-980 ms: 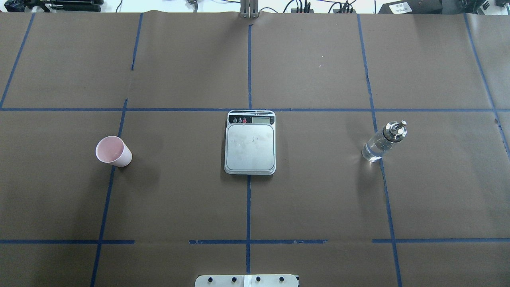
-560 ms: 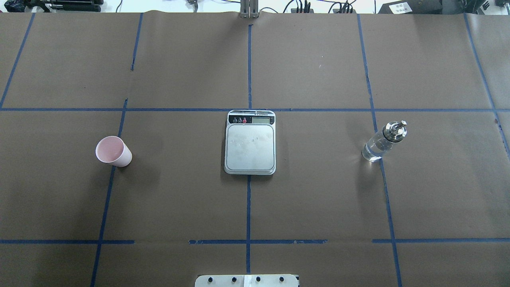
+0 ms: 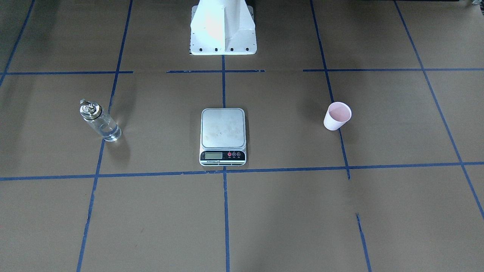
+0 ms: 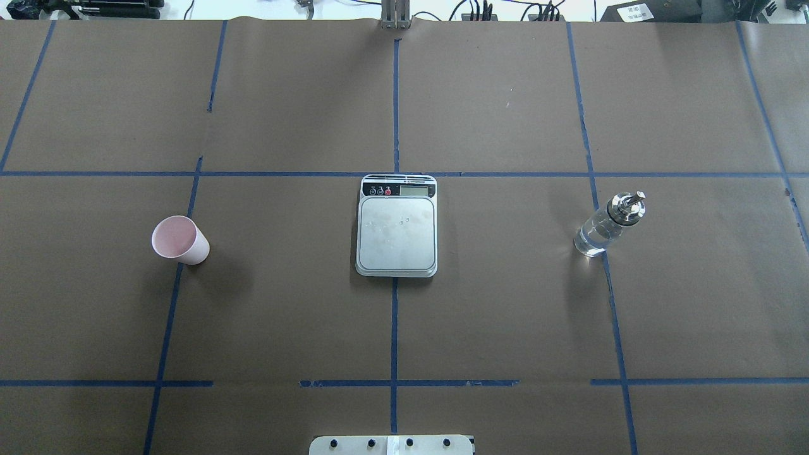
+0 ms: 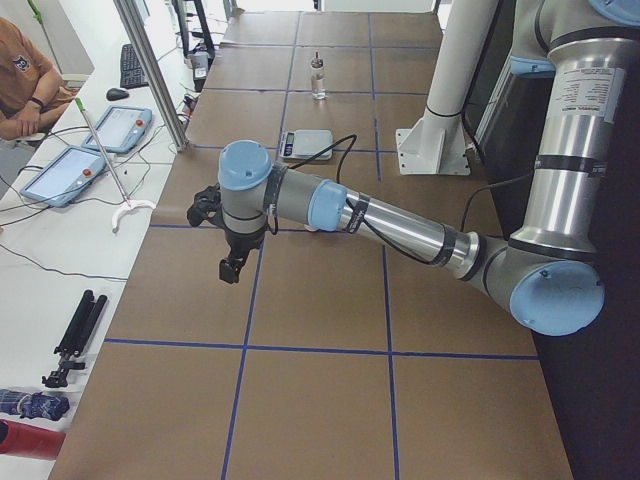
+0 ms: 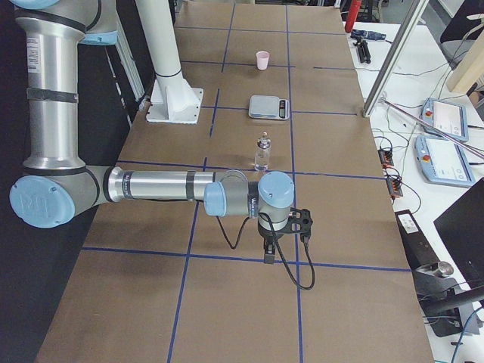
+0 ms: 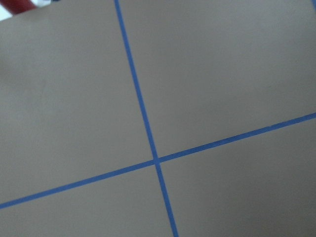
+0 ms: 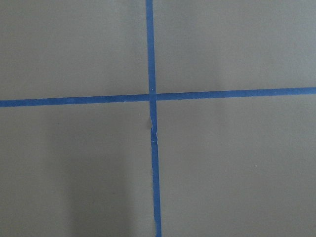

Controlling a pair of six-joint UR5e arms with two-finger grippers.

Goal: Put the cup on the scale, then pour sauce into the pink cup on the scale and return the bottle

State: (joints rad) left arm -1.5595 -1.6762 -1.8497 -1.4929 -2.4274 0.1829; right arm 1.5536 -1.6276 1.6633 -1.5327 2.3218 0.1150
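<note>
The pink cup (image 4: 180, 240) stands upright on the table's left side, but on the right in the front-facing view (image 3: 337, 116). The scale (image 4: 397, 234) lies at the table's middle with a bare steel plate (image 3: 222, 128). The clear bottle (image 4: 605, 224) with a metal spout stands upright on the right (image 3: 99, 122); it holds some clear liquid. My left gripper (image 5: 232, 268) hangs over the table far out to the left of the cup; my right gripper (image 6: 268, 253) hangs far out to the right of the bottle. They show only in the side views, so I cannot tell if they are open or shut. Both wrist views show brown paper and blue tape, the left one also something red in a corner.
The robot's white base (image 3: 223, 28) stands at the table's near-robot edge. Blue tape lines grid the brown paper. Beside the table stand metal posts (image 5: 150, 70) and tablets (image 6: 446, 117); an operator (image 5: 30, 80) sits there.
</note>
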